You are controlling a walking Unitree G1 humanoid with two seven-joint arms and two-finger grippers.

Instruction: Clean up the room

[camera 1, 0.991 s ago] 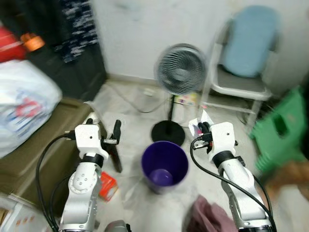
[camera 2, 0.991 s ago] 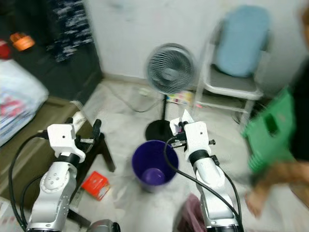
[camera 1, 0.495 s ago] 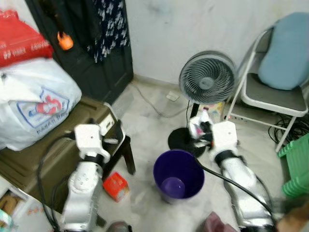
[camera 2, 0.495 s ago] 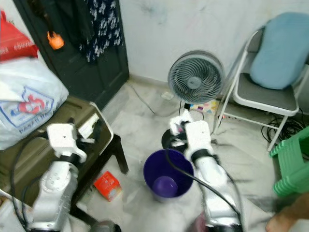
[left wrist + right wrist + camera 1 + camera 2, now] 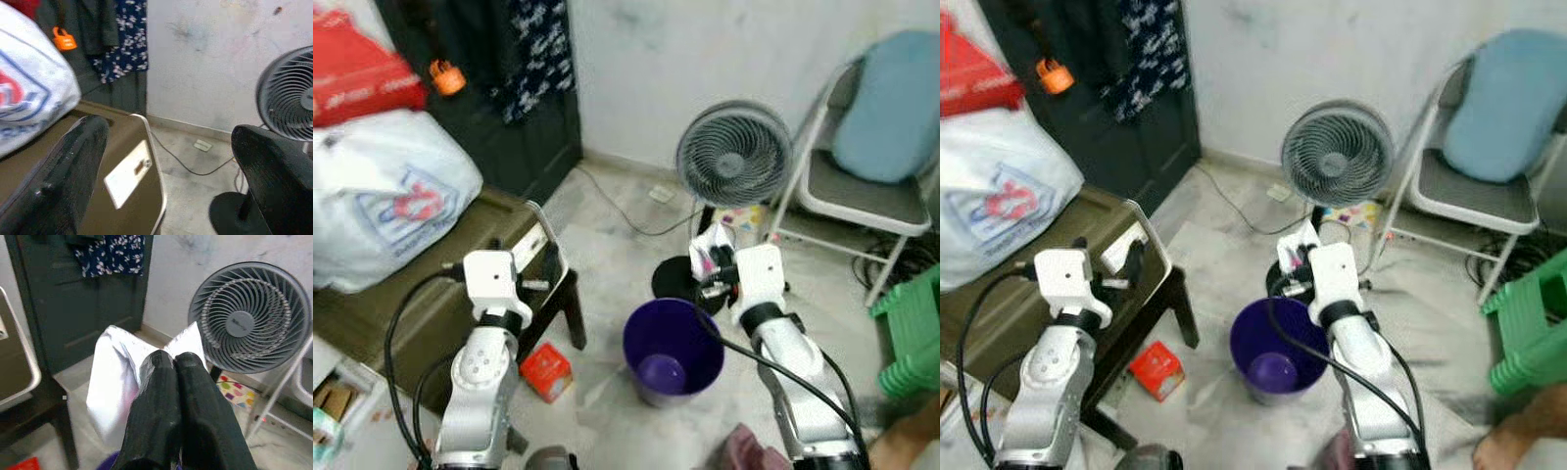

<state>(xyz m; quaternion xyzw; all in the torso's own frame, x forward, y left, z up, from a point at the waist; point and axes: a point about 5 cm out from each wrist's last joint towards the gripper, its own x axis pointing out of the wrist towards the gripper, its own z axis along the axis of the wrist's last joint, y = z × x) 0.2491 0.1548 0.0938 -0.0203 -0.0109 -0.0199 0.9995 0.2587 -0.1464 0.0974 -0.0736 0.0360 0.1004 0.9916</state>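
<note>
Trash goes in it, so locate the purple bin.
The purple bin stands on the floor between both arms, just under the right end effector, before the fan.

Right end effector [image 5: 171,363] covers the middle of the white wrapper [image 5: 115,382], its print too blurred to read; the green stool [image 5: 909,333] runs off-frame.

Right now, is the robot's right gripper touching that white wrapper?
Touching. In the right wrist view, the right gripper has its black fingers shut on the white wrapper, which sticks out past them.
</note>
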